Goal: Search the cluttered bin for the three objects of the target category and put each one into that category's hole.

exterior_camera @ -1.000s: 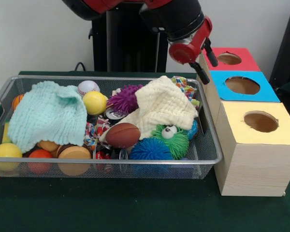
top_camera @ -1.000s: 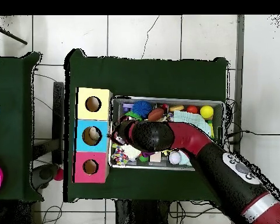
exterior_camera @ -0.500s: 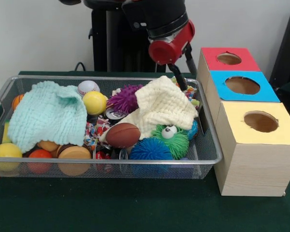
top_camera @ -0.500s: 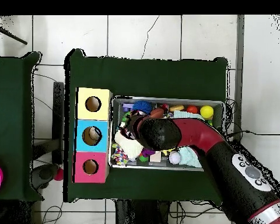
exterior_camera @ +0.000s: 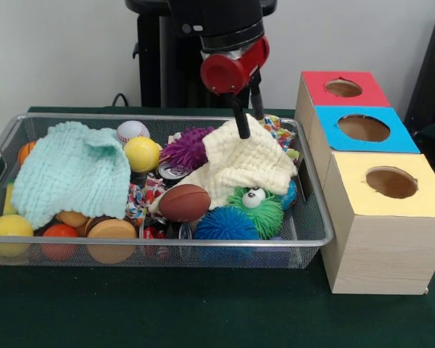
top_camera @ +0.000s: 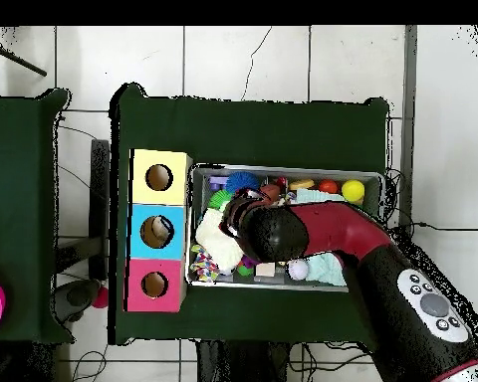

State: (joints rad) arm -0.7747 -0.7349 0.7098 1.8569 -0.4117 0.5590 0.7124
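Note:
The bin (exterior_camera: 167, 243) of silver wire mesh is full of toys and two cloths; it also shows in the overhead view (top_camera: 283, 169). The hole (exterior_camera: 363, 127) in the blue panel is the middle one of the wooden box, also seen from overhead (top_camera: 156, 232). My gripper (exterior_camera: 250, 119) is open and empty. It hangs just above the far edge of a cream cloth (exterior_camera: 246, 161) at the bin's right end, left of the box. In the overhead view my arm (top_camera: 273, 231) covers the gripper and the bin's middle.
In the bin lie a mint cloth (exterior_camera: 72, 170), a yellow ball (exterior_camera: 141, 154), a baseball (exterior_camera: 133, 131), a purple spiky ball (exterior_camera: 187, 147), a brown football (exterior_camera: 184, 202), a green furry toy (exterior_camera: 257, 208) and a blue spiky ball (exterior_camera: 225, 223). Red hole (exterior_camera: 344, 88) and yellow hole (exterior_camera: 391, 182) flank the blue one.
My gripper has moved from beside the box's red and blue panels leftwards over the bin, and now hangs above the cream cloth. Nothing in the bin has moved.

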